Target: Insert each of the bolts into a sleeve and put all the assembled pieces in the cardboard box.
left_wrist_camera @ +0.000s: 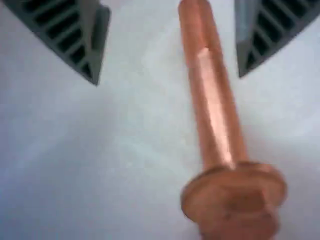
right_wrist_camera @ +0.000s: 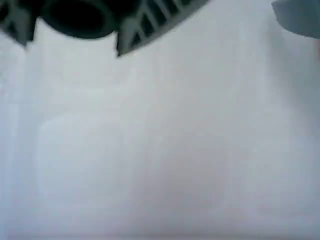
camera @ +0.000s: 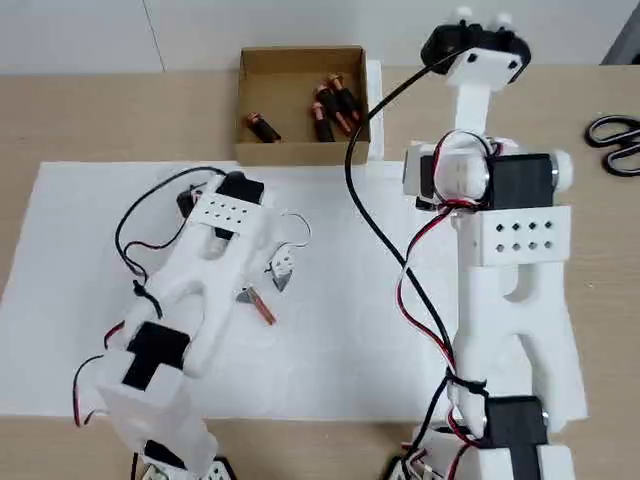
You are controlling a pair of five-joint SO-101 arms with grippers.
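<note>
A copper bolt (left_wrist_camera: 215,115) lies flat on the white paper (camera: 330,350), its flanged head toward the left wrist camera. My left gripper (left_wrist_camera: 169,72) is open just above it, with a grey ribbed finger on each side of the shaft. From above, the bolt (camera: 263,306) sits by the left gripper (camera: 265,283). The cardboard box (camera: 245,110) at the back holds several bolt-and-sleeve pieces (camera: 335,105). My right gripper (right_wrist_camera: 72,35) is shut on a black sleeve (right_wrist_camera: 75,17), seen end-on. The right arm's wrist (camera: 475,50) hangs beyond the box's right side.
Scissors (camera: 615,145) lie at the table's right edge. A white block (camera: 375,95) stands against the box's right wall. A black cable (camera: 385,240) trails across the paper between the two arms.
</note>
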